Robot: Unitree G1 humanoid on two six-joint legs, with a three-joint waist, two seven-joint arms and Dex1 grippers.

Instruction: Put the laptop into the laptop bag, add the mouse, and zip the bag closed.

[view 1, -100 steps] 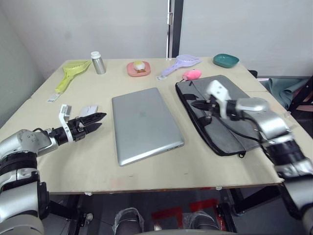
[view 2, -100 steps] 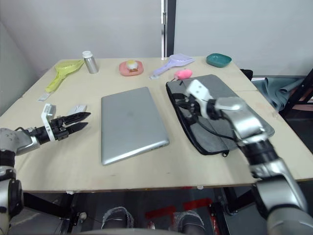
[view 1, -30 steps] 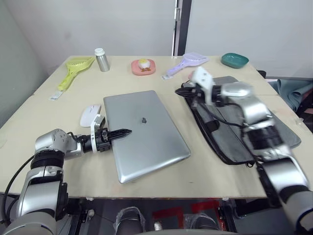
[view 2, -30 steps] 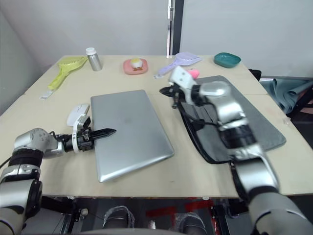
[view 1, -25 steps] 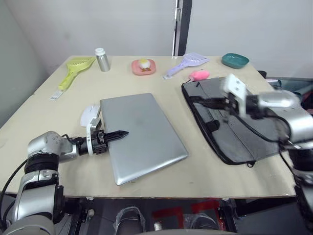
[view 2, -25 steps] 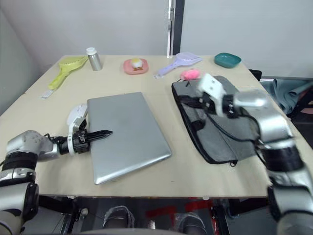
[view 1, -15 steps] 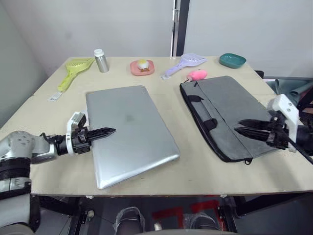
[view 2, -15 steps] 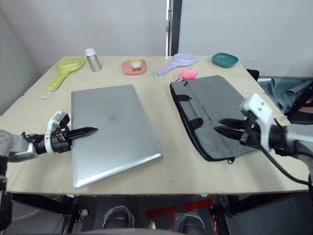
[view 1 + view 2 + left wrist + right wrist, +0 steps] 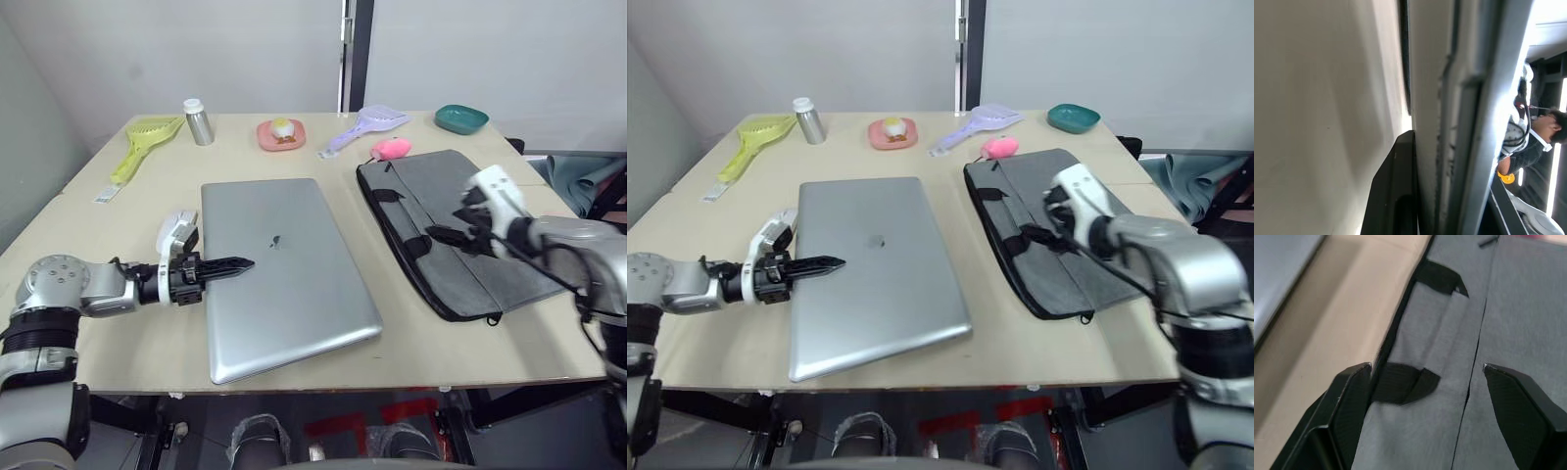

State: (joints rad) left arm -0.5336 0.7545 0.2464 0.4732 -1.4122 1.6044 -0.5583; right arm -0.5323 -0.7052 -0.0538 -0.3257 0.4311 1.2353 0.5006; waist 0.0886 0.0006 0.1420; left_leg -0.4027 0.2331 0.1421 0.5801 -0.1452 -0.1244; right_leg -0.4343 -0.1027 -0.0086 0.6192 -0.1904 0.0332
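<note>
The silver-grey laptop (image 9: 294,274) is closed over the middle of the table, its left side held up by my left gripper. My left gripper (image 9: 240,264) reaches in from the left and is shut on the laptop's left edge (image 9: 1474,98); one black finger (image 9: 1396,196) lies against that edge. The white mouse (image 9: 176,227) sits just behind this gripper, partly covered by it. The grey laptop bag (image 9: 441,186) lies flat to the right of the laptop. My right gripper (image 9: 1427,367) hovers open over the bag's near black strap handle (image 9: 1400,382), holding nothing.
Along the far edge stand a yellow-green scoop (image 9: 142,142), a metal bottle (image 9: 194,122), a pink plate (image 9: 280,134), a purple scoop (image 9: 370,122), a pink plush toy (image 9: 392,149) and a teal bowl (image 9: 460,118). A seated person (image 9: 1528,142) is beyond the table.
My right gripper has gone from shut to partly open and now hangs over the bag's strap handle. The left gripper has gone from open to shut on the laptop's edge.
</note>
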